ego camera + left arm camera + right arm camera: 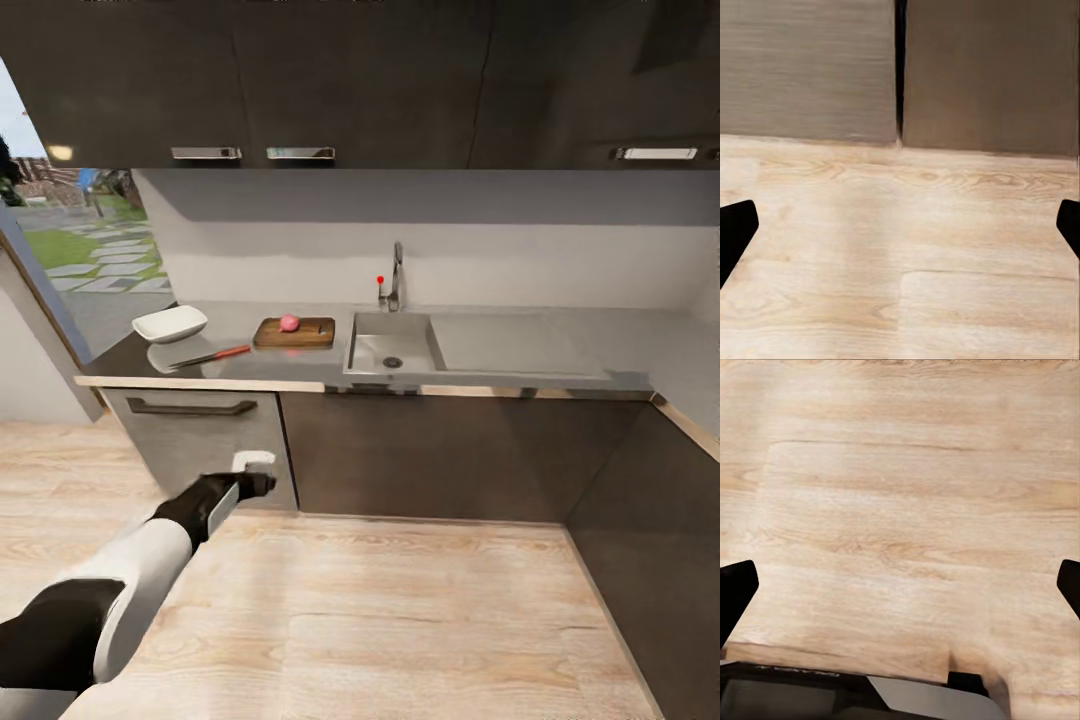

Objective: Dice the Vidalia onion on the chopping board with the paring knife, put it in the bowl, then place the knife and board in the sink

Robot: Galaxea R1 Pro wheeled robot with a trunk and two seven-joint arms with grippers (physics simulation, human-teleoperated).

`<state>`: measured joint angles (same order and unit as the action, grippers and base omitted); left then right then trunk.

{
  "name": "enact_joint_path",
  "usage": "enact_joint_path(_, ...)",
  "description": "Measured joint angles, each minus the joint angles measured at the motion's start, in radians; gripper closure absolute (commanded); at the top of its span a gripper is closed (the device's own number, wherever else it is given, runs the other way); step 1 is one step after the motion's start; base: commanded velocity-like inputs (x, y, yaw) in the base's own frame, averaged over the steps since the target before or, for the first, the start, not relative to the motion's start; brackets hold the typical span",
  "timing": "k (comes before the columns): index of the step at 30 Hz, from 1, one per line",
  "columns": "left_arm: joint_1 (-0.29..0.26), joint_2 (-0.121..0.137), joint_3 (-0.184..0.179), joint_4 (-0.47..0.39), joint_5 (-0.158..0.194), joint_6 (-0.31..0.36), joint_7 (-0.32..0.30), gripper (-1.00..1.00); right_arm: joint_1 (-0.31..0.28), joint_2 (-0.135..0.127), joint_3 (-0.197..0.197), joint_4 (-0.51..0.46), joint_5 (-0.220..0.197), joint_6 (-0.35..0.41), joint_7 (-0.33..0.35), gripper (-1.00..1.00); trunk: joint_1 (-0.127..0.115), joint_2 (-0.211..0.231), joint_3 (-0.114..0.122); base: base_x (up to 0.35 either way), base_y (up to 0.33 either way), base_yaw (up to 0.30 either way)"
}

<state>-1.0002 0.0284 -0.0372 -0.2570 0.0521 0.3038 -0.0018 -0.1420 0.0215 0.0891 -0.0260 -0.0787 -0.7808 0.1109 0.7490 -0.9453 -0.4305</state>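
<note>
Vidalia onion (pixel 290 322): pinkish lump lying on the chopping board (pixel 295 333), not in the sink (pixel 392 351). Nearest you, your left gripper (pixel 262 484) hangs low over the wooden floor (pixel 400 620) before the cabinet fronts (pixel 810 67), fingers (pixel 735 232) spread wide, holding nothing. Right gripper (pixel 900 592) likewise agape over bare planks, empty. Farther off, on the countertop (pixel 560 378): paring knife (pixel 212 356) lying just left of the board, apparently not touching it; white bowl (pixel 170 323) behind it. Faucet (pixel 396 276) stands behind the basin.
</note>
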Motion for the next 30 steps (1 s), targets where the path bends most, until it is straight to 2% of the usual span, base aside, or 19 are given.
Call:
enact_joint_path(1, 0.001, -0.005, -0.001, 0.186, -0.001, -0.115, 0.0, -1.0, 0.0, 0.0, 0.0, -0.001, 0.0, 0.0, 0.0, -1.0, 0.0, 0.0, 0.0, -0.009, 0.0, 0.0)
enact_joint_path(3, 0.002, -0.007, 0.0, 0.272, -0.001, -0.179, -0.001, -1.0, 0.0, 0.0, 0.0, -0.003, -0.001, -0.001, 0.001, -1.0, 0.0, 0.0, 0.0, -0.005, 0.0, 0.0)
enact_joint_path(7, 0.039, -0.004, 0.0, 0.323, 0.0, -0.24, -0.003, -1.0, 0.0, -0.003, -0.001, -0.009, 0.0, -0.001, 0.001, -1.0, 0.0, 0.0, 0.0, -0.001, 0.0, 0.0)
enact_joint_path(10, 0.102, 0.011, 0.0, 0.334, -0.001, -0.271, -0.004, -1.0, 0.001, -0.023, -0.004, -0.03, -0.001, 0.004, -0.002, -1.0, 0.0, 0.0, 0.0, 0.0, 0.0, 0.0)
enact_joint_path(14, 0.192, 0.026, 0.0, 0.335, 0.0, -0.341, -0.004, -1.0, 0.0, -0.061, -0.005, -0.126, -0.001, 0.134, -0.036, -1.0, 0.0, 0.0, 0.0, 0.0, 0.0, 0.0)
enact_joint_path(16, 0.227, 0.033, 0.0, 0.335, 0.001, -0.429, -0.004, -1.0, 0.0, -0.077, -0.005, -0.199, 0.0, 0.231, -0.048, -1.0, 0.0, 0.0, 0.0, 0.0, 0.0, 0.0)
enact_joint_path(17, 0.252, 0.036, 0.0, 0.335, 0.001, -0.524, -0.004, -1.0, 0.0, -0.088, -0.004, -0.253, -0.001, 0.295, -0.053, -1.0, 0.0, 0.0, 0.0, 0.0, 0.0, 0.0)
enact_joint_path(18, 0.296, 0.039, 0.0, 0.335, 0.002, -0.685, -0.001, -1.0, 0.0, -0.101, -0.003, -0.331, -0.001, 0.371, -0.057, -1.0, 0.0, 0.0, 0.0, 0.0, 0.0, 0.0)
enact_joint_path(19, 0.326, 0.04, 0.0, 0.336, 0.002, -0.772, 0.001, -1.0, 0.0, -0.108, -0.002, -0.373, 0.0, 0.403, -0.059, -1.0, 0.0, 0.0, 0.0, 0.0, 0.0, 0.0)
enact_joint_path(21, 0.377, 0.042, 0.0, 0.337, 0.002, -0.874, 0.003, -1.0, -0.001, -0.115, -0.002, -0.435, 0.0, 0.435, -0.062, -1.0, 0.0, 0.0, 0.0, 0.0, 0.0, 0.0)
enact_joint_path(24, 0.439, 0.043, 0.001, 0.336, 0.004, -1.004, 0.015, -1.0, 0.0, -0.119, -0.002, -0.482, -0.001, 0.447, -0.063, -1.0, 0.0, 0.0, 0.0, 0.0, 0.0, 0.0)
enact_joint_path(25, 0.452, 0.045, 0.002, 0.336, 0.005, -1.05, 0.043, -1.0, 0.0, -0.118, -0.001, -0.481, -0.001, 0.425, -0.063, -1.0, 0.0, 0.0, 0.0, 0.0, 0.0, 0.0)
enact_joint_path(28, 0.458, 0.043, 0.001, 0.336, 0.004, -1.07, 0.068, -1.0, 0.0, -0.118, 0.0, -0.47, -0.001, 0.374, -0.063, -1.0, 0.0, 0.0, 0.0, 0.0, 0.0, 0.0)
enact_joint_path(29, 0.461, 0.039, 0.001, 0.336, 0.004, -1.077, 0.081, -1.0, 0.0, -0.116, 0.0, -0.444, -0.002, 0.32, -0.064, -1.0, 0.0, 0.0, 0.0, 0.0, 0.0, 0.0)
enact_joint_path(30, 0.461, 0.038, 0.001, 0.336, 0.004, -1.079, 0.084, -1.0, 0.0, -0.116, -0.001, -0.432, -0.002, 0.3, -0.065, -1.0, 0.0, 0.0, 0.0, 0.0, 0.0, 0.0)
